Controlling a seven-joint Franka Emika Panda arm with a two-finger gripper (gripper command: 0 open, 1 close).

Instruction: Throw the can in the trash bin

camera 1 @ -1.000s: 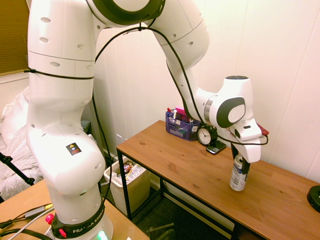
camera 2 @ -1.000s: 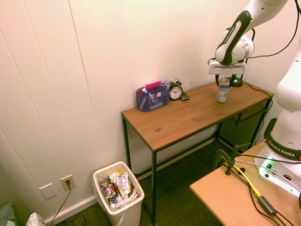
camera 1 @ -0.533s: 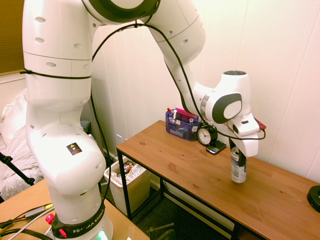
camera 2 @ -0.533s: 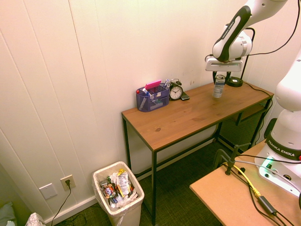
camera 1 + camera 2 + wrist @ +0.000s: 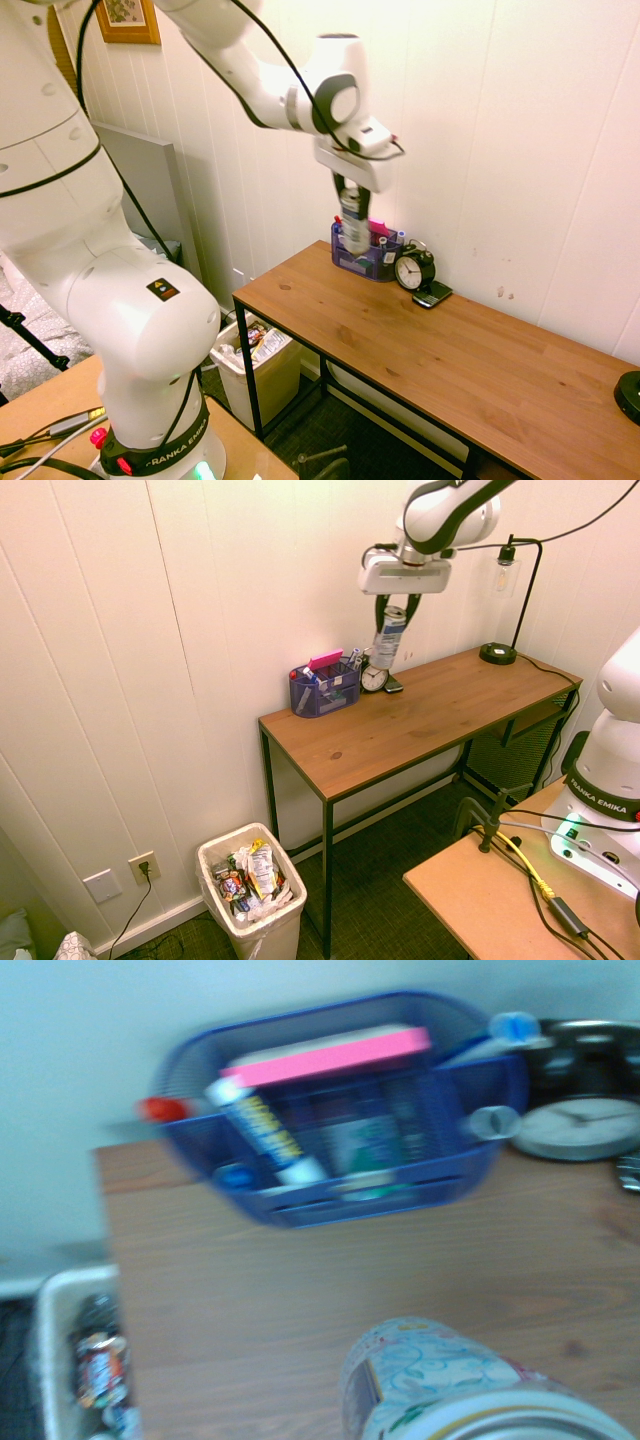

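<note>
Things numbering one of each: one can, one bin, one blue organizer, one clock, one black desk lamp and one arm with its gripper. Gripper fingers are clamping the can near its top, so the can is hanging in the air, slightly tilted, above the front of the table and in front of the clock and organizer. In the first exterior view the can is showing blurred in front of the organizer, with the gripper above it and the clock standing beside a small dark flat object.

The table is a narrow wooden top on thin black metal legs, standing against a white panelled wall, with dark carpet below. The bin is sitting on the floor beside the table's end, cream, lined with a white bag and holding colourful wrappers.

The can is looking tall, slim and silver-white with blue print; in the wrist view its pale patterned side and rim are showing, blurred
</note>
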